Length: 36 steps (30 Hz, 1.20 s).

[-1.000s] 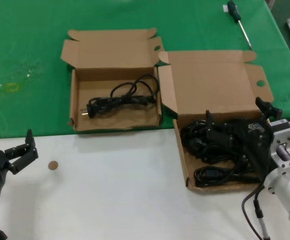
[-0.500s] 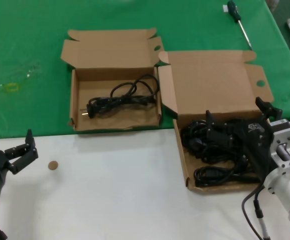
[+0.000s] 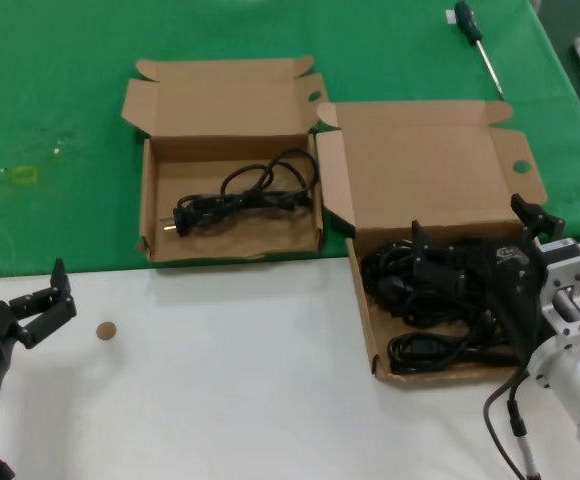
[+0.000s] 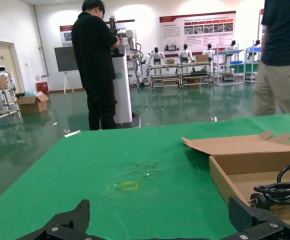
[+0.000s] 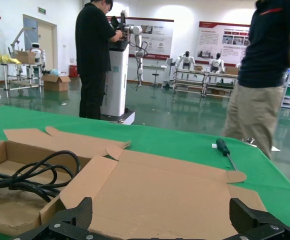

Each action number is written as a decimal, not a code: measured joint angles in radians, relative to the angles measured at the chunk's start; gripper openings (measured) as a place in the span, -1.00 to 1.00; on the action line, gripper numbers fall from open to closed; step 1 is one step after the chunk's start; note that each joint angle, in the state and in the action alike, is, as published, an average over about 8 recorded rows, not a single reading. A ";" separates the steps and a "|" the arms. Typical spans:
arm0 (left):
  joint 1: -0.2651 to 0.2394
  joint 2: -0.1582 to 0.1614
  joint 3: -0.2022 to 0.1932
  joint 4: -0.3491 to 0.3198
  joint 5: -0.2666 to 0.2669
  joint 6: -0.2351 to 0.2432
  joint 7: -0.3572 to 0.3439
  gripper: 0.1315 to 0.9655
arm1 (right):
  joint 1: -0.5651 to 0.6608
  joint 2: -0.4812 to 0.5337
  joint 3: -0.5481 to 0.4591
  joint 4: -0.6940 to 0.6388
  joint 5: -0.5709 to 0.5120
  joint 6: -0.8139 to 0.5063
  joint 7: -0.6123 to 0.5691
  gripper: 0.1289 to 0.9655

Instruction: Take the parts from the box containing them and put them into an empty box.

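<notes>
R gripper (image 3: 475, 240) sits low over the wider box (image 3: 425, 170) at the table's R side, fingers spread wide, nothing held as far as we can see. Its black body blends w/ the cords, so contact can't be confirmed. The pile of cords (image 3: 425, 295) is still in that box: several looped bundles, tangled, filling most of the floor. The narrower box (image 3: 220, 100) sits to the L of it on the green cloth (image 3: 60, 100), flaps nearly touching, w/ one cord bundle (image 3: 240, 195) already lying in it, so it's not rly empty.

L gripper (image 3: 40, 300) is parked at the near L edge over the white table (image 3: 230, 380), fingers apart, idle.

Step in hand, we judge: grab one bundle from the pile.

- Go for the top loop nearest the fingers, not a plug end; a plug grip prob lets the rest dangle and snag.
- Close around the thick part of a bundle so loops stay together.
- Lift straight up and slow: cords look intertwined, a neighbour may ride along or the light box may drag.
- Clear the box wall and the side flap between the boxes before going L.
- Drop beside the cord already there, not on the rim.

Screwdriver (image 3: 478, 45) lies far back, well apart, not our concern.
</notes>
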 joint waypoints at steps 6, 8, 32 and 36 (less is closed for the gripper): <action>0.000 0.000 0.000 0.000 0.000 0.000 0.000 1.00 | 0.000 0.000 0.000 0.000 0.000 0.000 0.000 1.00; 0.000 0.000 0.000 0.000 0.000 0.000 0.000 1.00 | 0.000 0.000 0.000 0.000 0.000 0.000 0.000 1.00; 0.000 0.000 0.000 0.000 0.000 0.000 0.000 1.00 | 0.000 0.000 0.000 0.000 0.000 0.000 0.000 1.00; 0.000 0.000 0.000 0.000 0.000 0.000 0.000 1.00 | 0.000 0.000 0.000 0.000 0.000 0.000 0.000 1.00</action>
